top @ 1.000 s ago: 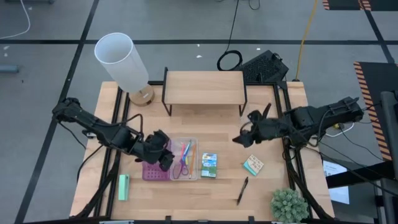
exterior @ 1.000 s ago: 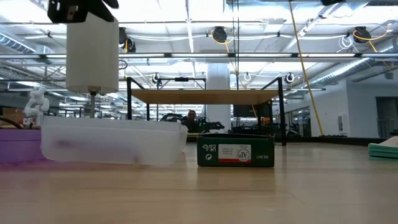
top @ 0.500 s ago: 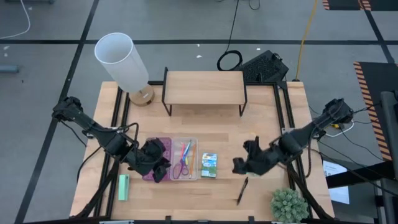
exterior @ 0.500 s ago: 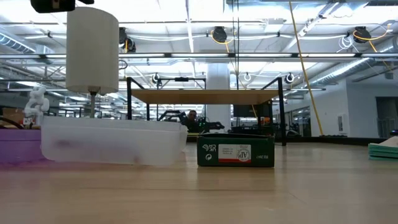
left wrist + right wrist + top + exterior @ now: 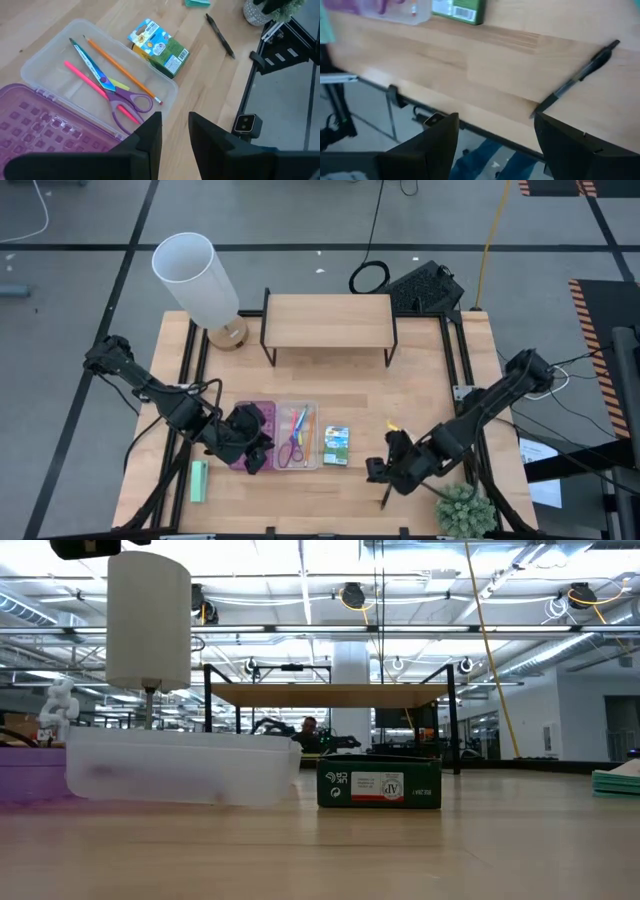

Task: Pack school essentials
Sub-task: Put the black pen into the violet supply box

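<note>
Wooden bench (image 5: pixel 350 360) carries a purple studded case (image 5: pixel 275 436) whose clear half already holds the orange pencil (image 5: pixel 120 70), pink pencil (image 5: pixel 82 75) and scissors (image 5: pixel 117 95). The green-blue packet (image 5: pixel 336 446) lies just beyond the left tool (image 5: pixel 256 452), whose fingers stand slightly apart, gripping nothing. Below the right tool (image 5: pixel 385 472), released with fingers wide, lies the black pen (image 5: pixel 577 75), not yet packed; the pad is hidden. Half a second ago that tool was farther from the bench's front edge; the left tool has not moved.
</note>
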You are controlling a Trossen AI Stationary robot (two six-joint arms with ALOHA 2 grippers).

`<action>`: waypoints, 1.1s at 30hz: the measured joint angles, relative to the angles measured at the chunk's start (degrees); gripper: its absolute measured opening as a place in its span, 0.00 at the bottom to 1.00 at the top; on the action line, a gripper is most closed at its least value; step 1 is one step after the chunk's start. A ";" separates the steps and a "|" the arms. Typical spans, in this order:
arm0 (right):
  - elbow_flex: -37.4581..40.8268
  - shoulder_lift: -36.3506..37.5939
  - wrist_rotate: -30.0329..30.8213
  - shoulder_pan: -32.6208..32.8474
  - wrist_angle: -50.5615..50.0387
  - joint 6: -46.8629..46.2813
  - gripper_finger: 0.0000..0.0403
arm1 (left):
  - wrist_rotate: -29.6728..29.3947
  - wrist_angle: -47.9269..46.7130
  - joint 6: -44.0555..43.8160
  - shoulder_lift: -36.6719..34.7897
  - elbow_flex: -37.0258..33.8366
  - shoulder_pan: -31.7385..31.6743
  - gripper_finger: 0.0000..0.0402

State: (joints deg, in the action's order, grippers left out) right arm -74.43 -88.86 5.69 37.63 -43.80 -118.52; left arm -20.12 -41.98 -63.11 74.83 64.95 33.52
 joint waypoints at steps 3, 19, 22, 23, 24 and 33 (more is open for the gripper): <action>1.09 -0.51 -0.04 -0.01 -1.04 -1.85 0.62 | 0.00 0.00 -0.02 0.00 0.00 0.00 0.24; 7.61 -0.33 -10.32 -0.95 -7.59 3.10 0.62 | 0.00 0.04 -0.47 0.02 0.00 0.00 0.24; 7.63 -0.31 -11.97 -1.51 -9.88 5.89 0.62 | 0.00 0.11 -1.05 0.02 0.00 0.00 0.24; 7.63 -0.33 -12.08 -1.67 -10.88 6.79 0.62 | 0.00 0.11 -1.28 0.02 0.00 0.00 0.24; 7.63 -0.33 -12.48 -1.93 -11.80 7.82 0.62 | 0.00 0.11 -1.49 0.02 0.00 0.00 0.24; 7.63 -0.33 -13.58 -5.21 -20.83 22.65 0.62 | 0.00 0.20 -2.07 0.04 0.00 -0.07 0.24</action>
State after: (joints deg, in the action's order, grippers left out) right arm -66.81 -89.19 -7.89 32.42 -64.64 -95.87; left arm -20.12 -41.78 -65.18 74.87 64.95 33.45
